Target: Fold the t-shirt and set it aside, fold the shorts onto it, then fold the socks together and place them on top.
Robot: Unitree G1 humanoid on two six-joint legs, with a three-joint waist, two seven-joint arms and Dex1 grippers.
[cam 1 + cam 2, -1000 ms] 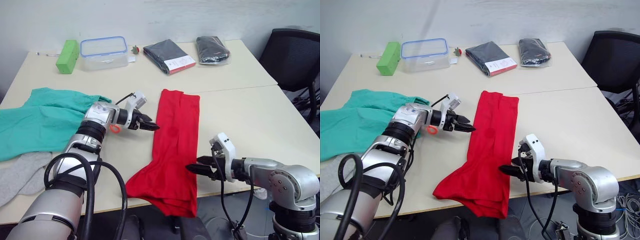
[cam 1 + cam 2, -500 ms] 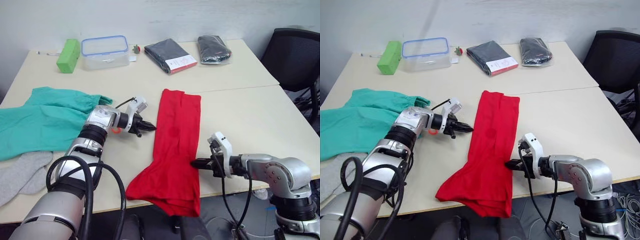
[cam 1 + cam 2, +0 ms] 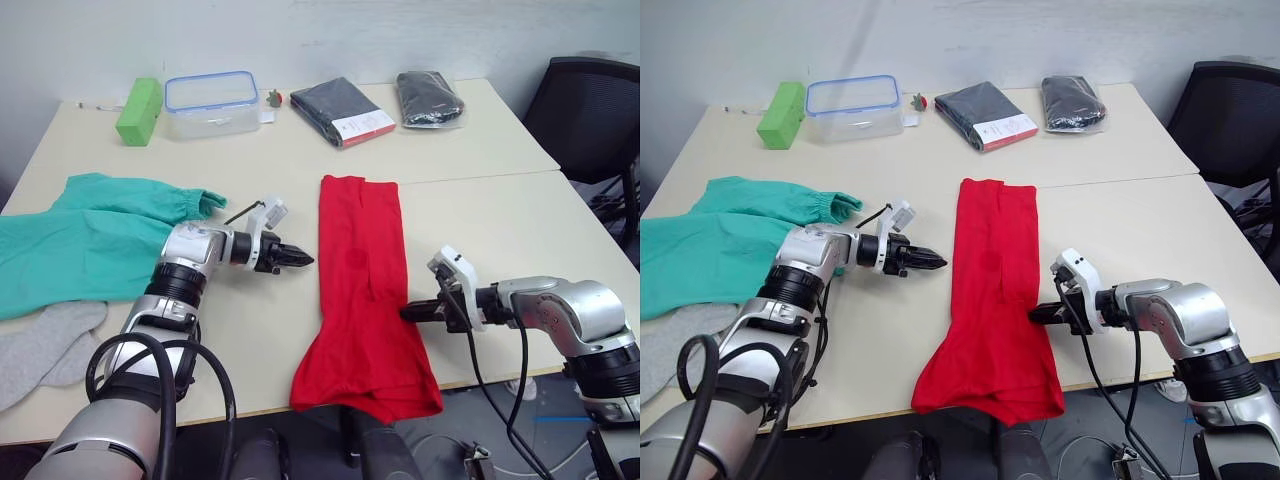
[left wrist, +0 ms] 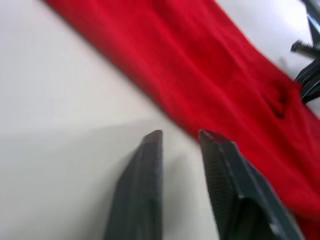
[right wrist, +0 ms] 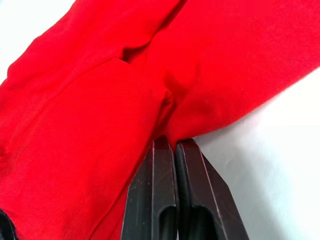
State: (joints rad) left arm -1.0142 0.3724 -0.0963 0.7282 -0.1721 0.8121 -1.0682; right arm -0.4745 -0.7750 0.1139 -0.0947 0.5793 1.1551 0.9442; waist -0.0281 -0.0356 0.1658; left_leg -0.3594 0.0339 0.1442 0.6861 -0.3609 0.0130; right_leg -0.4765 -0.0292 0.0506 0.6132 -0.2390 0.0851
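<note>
green block (image 3: 138,98), lidded container (image 3: 209,103), packaged garments (image 3: 338,111)

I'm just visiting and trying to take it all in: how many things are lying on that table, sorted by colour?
Red: 1, the t-shirt
Teal-green: 1, the shorts
Light grey: 1, the socks
Bright green: 1, a block
Clear with blue rim: 1, a lidded box
Dark: 2, packaged garments
Total: 7, plus a few small things

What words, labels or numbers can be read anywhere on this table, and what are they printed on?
No text here can be read.
The white and red card on the dark folded garment bears print too small to make out.
The second dark packaged garment, the green block and the clear lidded box show no legible marking.
The t-shirt, the shorts and the socks are plain.
</note>
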